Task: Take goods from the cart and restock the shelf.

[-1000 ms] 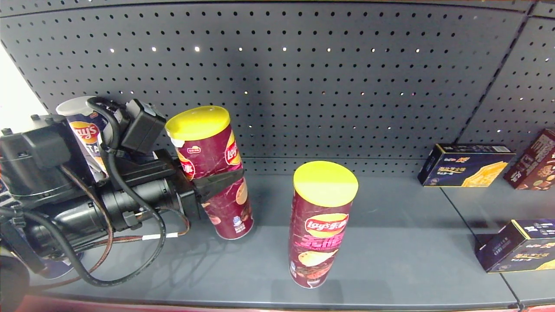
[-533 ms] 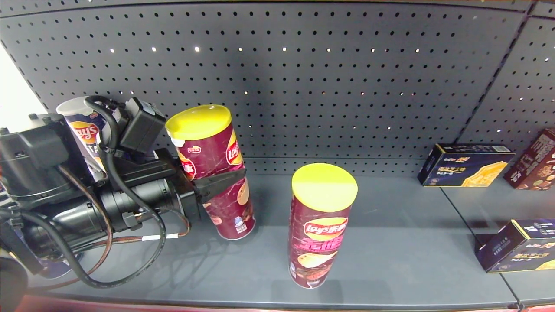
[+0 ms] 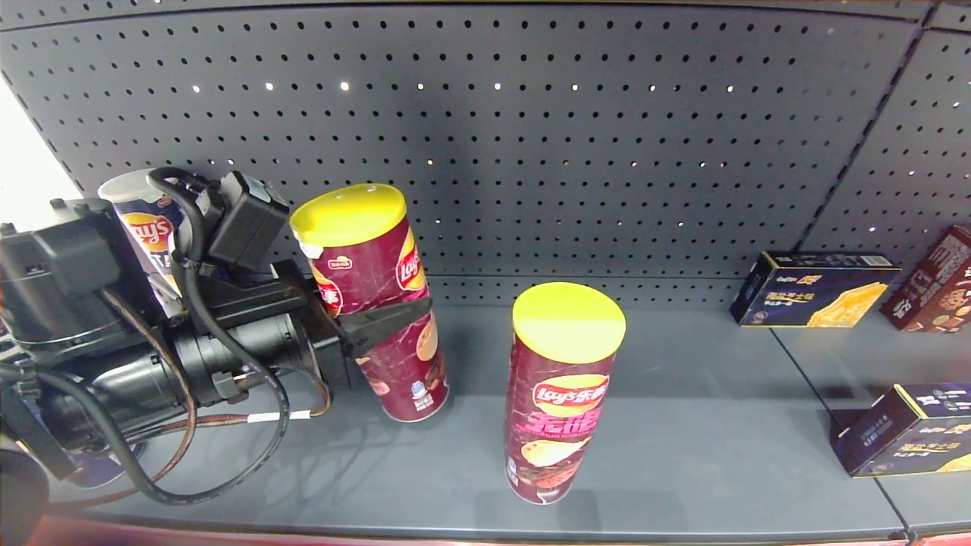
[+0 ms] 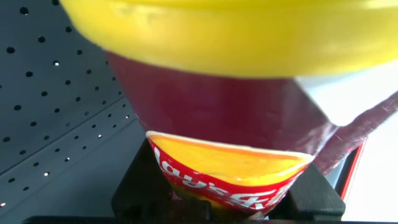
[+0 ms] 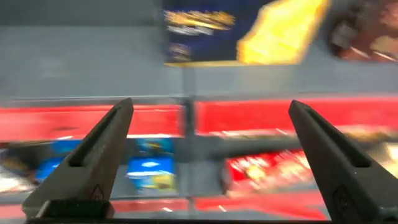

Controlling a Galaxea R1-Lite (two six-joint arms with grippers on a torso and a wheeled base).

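My left gripper is shut on a maroon chip can with a yellow lid, gripping it about mid-height. The can leans slightly, with its base low at the grey shelf near the pegboard. Up close, the same can shows its yellow lid and maroon side between the jaws. A second, matching can stands upright on the shelf to the right of the held one and nearer the front edge. My right gripper is open with nothing between its fingers, over lower shelves.
A blue and white chip can stands behind my left arm at the shelf's left end. Dark snack boxes lie on the right section past a divider. The pegboard back wall is close behind. A blue box lies beyond the right gripper.
The held can and my left gripper have edged a little to the right. The standing can and the boxes have stayed in place.
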